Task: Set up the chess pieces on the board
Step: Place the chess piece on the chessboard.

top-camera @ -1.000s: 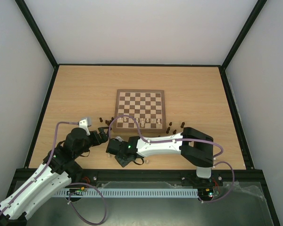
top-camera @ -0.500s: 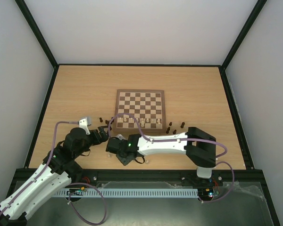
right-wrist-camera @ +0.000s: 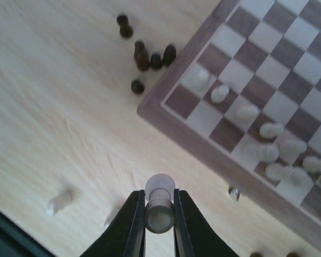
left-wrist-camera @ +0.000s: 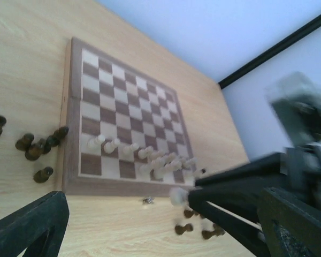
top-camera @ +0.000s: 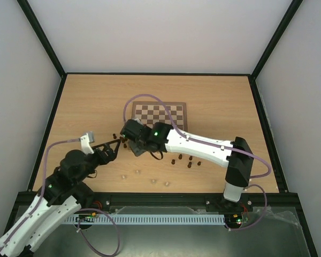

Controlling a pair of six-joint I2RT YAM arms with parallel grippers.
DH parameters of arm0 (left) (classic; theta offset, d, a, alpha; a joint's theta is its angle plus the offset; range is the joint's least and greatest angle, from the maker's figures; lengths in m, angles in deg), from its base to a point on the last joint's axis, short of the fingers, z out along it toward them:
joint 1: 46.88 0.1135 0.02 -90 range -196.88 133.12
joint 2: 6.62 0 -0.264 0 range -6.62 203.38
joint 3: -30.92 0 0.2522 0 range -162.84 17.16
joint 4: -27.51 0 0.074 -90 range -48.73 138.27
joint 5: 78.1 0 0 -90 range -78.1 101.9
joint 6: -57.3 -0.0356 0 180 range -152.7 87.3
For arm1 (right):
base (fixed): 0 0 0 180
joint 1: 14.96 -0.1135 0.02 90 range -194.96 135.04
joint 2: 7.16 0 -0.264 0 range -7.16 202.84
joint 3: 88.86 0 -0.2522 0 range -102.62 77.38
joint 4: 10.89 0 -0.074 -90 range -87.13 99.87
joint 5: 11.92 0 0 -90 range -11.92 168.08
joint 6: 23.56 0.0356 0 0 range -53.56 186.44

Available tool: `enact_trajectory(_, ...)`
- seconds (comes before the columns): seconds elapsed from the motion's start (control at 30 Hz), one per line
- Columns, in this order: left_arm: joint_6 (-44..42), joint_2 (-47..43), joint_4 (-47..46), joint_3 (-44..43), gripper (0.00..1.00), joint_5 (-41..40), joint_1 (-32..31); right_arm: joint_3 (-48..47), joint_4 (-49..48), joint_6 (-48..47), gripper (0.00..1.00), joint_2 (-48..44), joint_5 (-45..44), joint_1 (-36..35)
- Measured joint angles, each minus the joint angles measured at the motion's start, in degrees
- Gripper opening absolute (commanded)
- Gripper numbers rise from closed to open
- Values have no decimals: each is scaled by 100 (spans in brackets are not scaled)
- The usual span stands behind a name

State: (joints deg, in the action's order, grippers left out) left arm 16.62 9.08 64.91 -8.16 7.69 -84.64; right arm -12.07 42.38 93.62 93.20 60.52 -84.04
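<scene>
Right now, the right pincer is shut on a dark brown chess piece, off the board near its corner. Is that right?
No. The chess piece in the right pincer is pale cream, not dark brown; the right wrist view shows it. It is off the board, near its corner.

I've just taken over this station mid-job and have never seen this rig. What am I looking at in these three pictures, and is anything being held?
Two white robot arms are bolted at the near edge of the table. The overhead picture looks down on both. The left arm has its left gripper open with nothing in it, near the chessboard. The right arm stretches across to that same corner.

The other two pictures come from a camera on each wrist. In the right wrist view, the right gripper is shut on a pale chess piece above bare table, just off the board.

A row of pale pieces stands on the board. Dark pieces and loose pale pieces sit on the table.
</scene>
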Motion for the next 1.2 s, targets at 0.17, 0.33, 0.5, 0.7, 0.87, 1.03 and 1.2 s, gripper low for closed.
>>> enact_trajectory(0.17,20,-728,313,-522,99,-339,0,-575,-70,-208,11,490,74,389)
enact_trajectory(0.33,13,-1058,496,-966,100,-468,0,-1045,-87,-369,11,1246,232,634)
enact_trajectory(0.5,-57,-1196,664,-1217,100,-472,0,-1427,-92,-468,11,1926,358,772)
enact_trajectory(0.7,-179,-1281,787,-1305,100,-428,0,-1613,-94,-494,11,2330,402,881)
enact_trajectory(0.87,-254,-1303,822,-1331,99,-420,0,-1615,-92,-494,12,2396,459,953)
enact_trajectory(1.03,-284,-1303,876,-1331,100,-420,0,-1615,-101,-492,12,2461,505,1023)
enact_trajectory(1.2,-284,-1303,892,-1331,99,-420,0,-1615,-120,-494,12,2505,553,1078)
